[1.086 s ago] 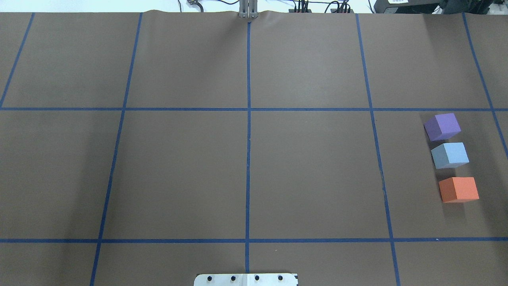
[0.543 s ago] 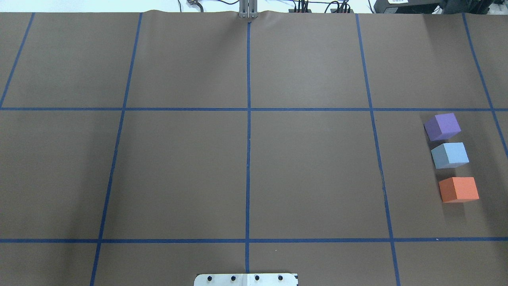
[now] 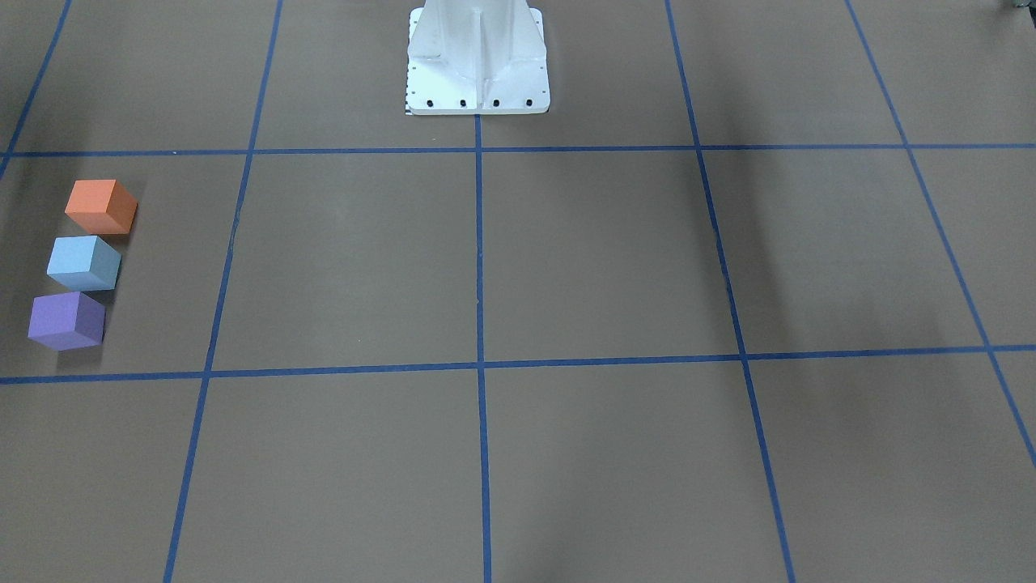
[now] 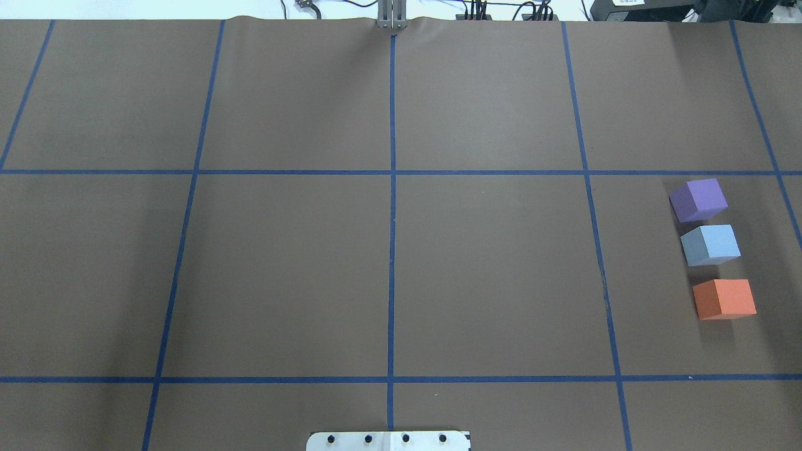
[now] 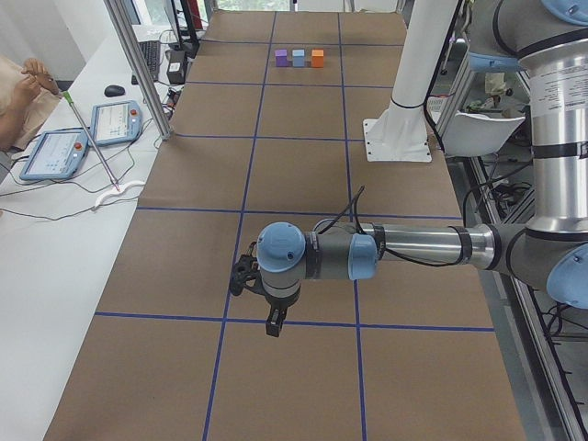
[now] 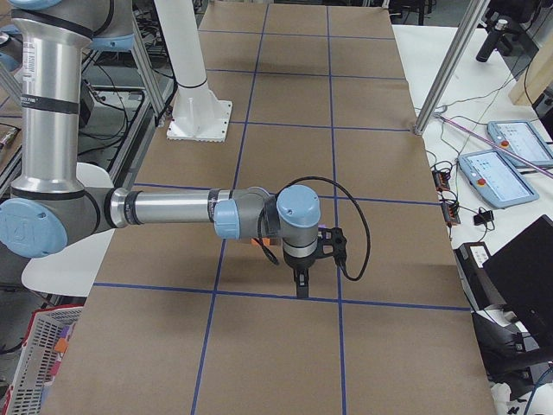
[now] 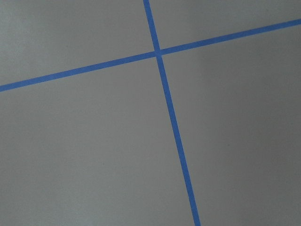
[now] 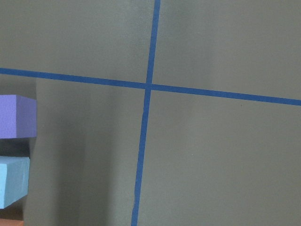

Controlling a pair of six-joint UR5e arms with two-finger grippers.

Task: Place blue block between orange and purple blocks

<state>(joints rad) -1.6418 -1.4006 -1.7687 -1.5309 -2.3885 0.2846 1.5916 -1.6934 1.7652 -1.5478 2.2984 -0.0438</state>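
Observation:
A purple block [image 4: 698, 199], a light blue block [image 4: 711, 244] and an orange block [image 4: 725, 299] stand in a line on the brown table at its right side, with the blue one in the middle and small gaps between them. They also show in the front-facing view: orange block [image 3: 101, 206], blue block [image 3: 82, 262], purple block [image 3: 66, 320]. The right wrist view shows the purple block [image 8: 16, 115] and the blue block [image 8: 13, 181] at its left edge. My left gripper [image 5: 274, 326] and my right gripper [image 6: 300, 285] hang above the table. I cannot tell whether they are open or shut.
The white robot base [image 3: 477, 57] stands at the table's near middle edge. Blue tape lines [image 4: 391, 250] divide the table into squares. Tablets [image 5: 115, 119] and cables lie on the white side table, where an operator's arm [image 5: 23, 87] shows.

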